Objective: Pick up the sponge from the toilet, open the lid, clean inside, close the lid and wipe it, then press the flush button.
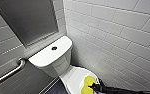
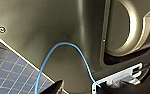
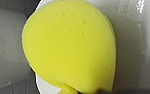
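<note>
Nearest, the sponge (image 1: 88, 81) is pinched by the fingers of the right gripper (image 1: 94, 86), which appear closed on its edge, so that it is squeezed into two lobes. In the right wrist view its yellow face is seen close against glossy white. It is held on the lid (image 1: 74, 76), which is lowered over the bowl of the toilet (image 1: 57, 66). Whether the sponge is only now being picked up or the closed lid is being wiped cannot be told. Farther back, the flush button (image 1: 54, 48) is seen in the tank top with nothing near it, so pressing it is judged to be left. Beyond, a grab bar (image 1: 9, 73) is fixed to the tiled wall (image 1: 116, 32).
</note>
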Motion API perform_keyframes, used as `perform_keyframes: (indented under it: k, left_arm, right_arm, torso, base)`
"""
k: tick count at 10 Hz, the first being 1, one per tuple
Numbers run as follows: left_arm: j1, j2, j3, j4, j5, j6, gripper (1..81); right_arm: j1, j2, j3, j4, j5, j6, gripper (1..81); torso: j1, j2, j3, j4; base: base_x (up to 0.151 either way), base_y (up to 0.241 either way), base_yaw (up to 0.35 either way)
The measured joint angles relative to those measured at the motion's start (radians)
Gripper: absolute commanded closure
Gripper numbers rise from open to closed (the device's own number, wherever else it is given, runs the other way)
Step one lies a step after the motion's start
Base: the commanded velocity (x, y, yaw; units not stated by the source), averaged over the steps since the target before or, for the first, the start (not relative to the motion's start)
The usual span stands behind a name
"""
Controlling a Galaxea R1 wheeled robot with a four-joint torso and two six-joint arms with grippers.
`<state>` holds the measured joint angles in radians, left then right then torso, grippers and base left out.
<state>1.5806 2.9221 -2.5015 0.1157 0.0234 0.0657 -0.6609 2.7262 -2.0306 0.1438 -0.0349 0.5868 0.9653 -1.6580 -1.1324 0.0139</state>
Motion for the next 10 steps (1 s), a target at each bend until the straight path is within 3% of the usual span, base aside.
perform_keyframes:
  k: [3, 10]
  left_arm:
    - [0.000, 0.000, 0.000, 0.000, 0.000, 0.001, 1.0]
    - [0.000, 0.000, 0.001, 0.000, -0.001, 0.001, 1.0]
  right_arm:
    - [-0.077, -0.127, 0.105, -0.007, 0.078, 0.001, 81.1]
    - [-0.250, -0.456, 0.337, -0.011, 0.102, 0.002, 81.1]
  torso:
    - [0.000, 0.000, 0.000, 0.000]
    - [0.000, 0.000, 0.000, 0.000]
  base:
    - [0.000, 0.000, 0.000]
    - [0.000, 0.000, 0.000]
